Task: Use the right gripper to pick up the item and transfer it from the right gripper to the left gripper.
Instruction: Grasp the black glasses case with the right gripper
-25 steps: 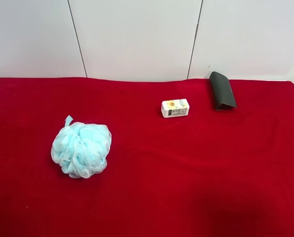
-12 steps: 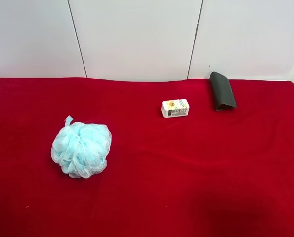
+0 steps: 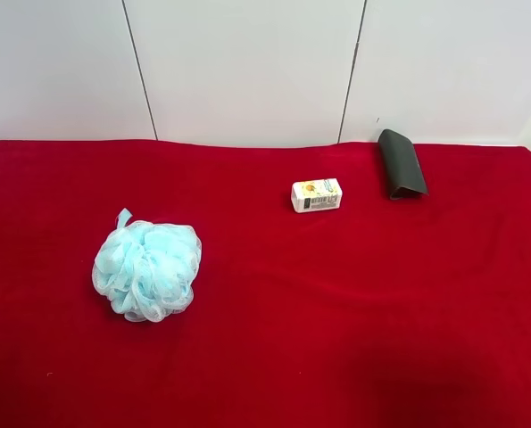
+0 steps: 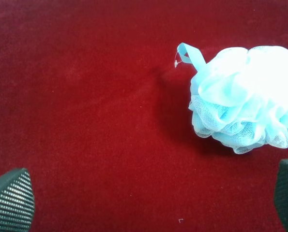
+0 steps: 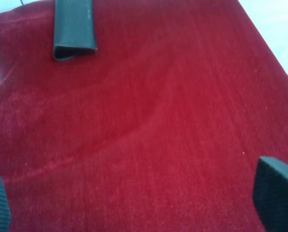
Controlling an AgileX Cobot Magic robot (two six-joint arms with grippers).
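Observation:
The item, a dark grey-black flat pouch-like case (image 3: 402, 164), lies on the red cloth near the back right by the wall. It also shows in the right wrist view (image 5: 74, 29), far ahead of the fingers. My right gripper (image 5: 134, 203) is open and empty above bare red cloth, its fingertips (image 5: 275, 193) wide apart. My left gripper (image 4: 148, 198) is open and empty, its fingertips (image 4: 10, 200) wide apart, well short of the pouf. Neither arm shows in the exterior high view.
A light-blue mesh bath pouf (image 3: 146, 269) sits at the left of the cloth, also in the left wrist view (image 4: 245, 99). A small white printed box (image 3: 316, 194) lies left of the case. A white panelled wall (image 3: 247, 71) stands behind the red table (image 3: 336, 339).

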